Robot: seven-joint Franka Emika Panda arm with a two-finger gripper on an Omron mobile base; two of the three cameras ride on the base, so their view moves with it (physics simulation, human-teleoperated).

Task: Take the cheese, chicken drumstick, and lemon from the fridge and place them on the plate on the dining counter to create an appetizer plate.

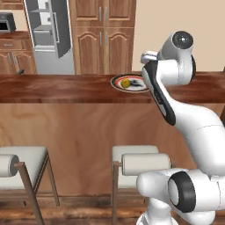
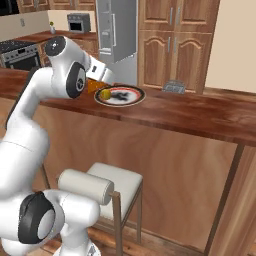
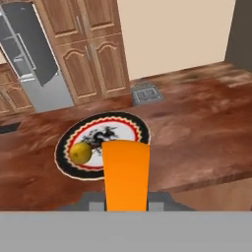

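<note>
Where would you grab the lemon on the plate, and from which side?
Take the lemon across its round middle, coming from above. It sits loose on the plate, near the rim, with no handle or flat face; the shallow rim would likely block a low side approach. The gripper already holds the cheese.

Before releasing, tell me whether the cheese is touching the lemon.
Apart. In the hand view, bare plate shows between the cheese and the lemon.

Glossy white rounded arm with dark joint bands
</note>
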